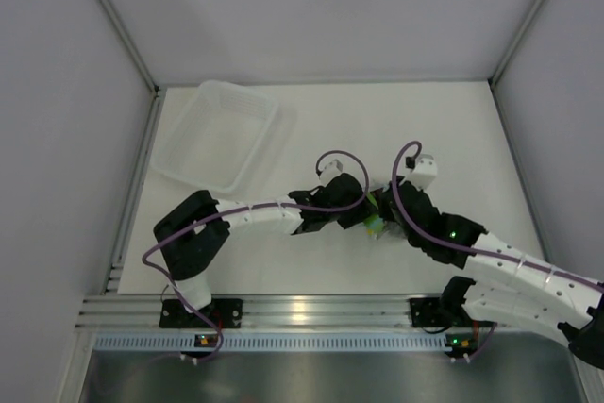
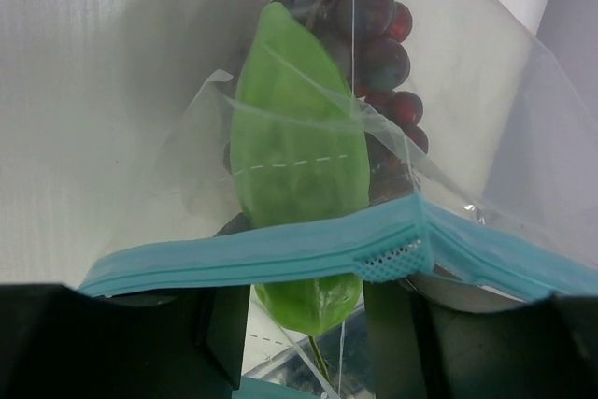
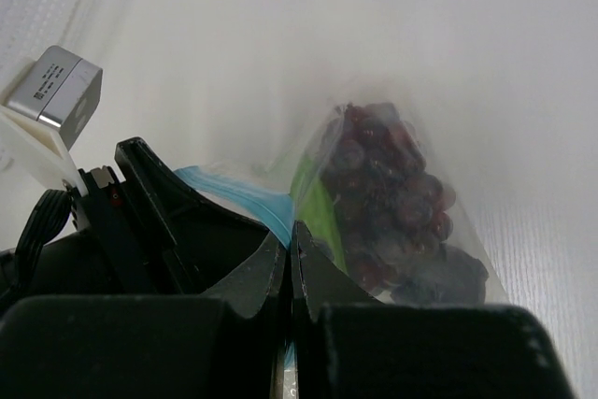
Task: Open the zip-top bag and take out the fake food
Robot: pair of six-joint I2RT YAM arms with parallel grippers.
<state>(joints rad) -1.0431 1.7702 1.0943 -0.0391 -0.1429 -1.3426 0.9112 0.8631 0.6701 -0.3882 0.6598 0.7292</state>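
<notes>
The zip-top bag (image 2: 467, 119) hangs between my two grippers over the table's middle (image 1: 375, 224). Its blue zip strip (image 2: 280, 254) runs across the left wrist view. My left gripper (image 2: 306, 306) has a finger (image 2: 227, 334) on each side of the bright green piece (image 2: 294, 147), whose end pokes out past the strip. The fingertips are hidden behind the strip. The grape bunch (image 2: 374, 35) lies beyond it in the bag. My right gripper (image 3: 291, 240) is shut on the bag's strip edge (image 3: 238, 195). The grapes (image 3: 383, 193) and dark lump (image 3: 448, 277) show inside.
A rigid translucent tub (image 1: 217, 134) stands at the back left of the table. My left arm's wrist (image 3: 140, 221) with its grey camera box (image 3: 61, 100) sits close to the left of my right gripper. White walls enclose the table.
</notes>
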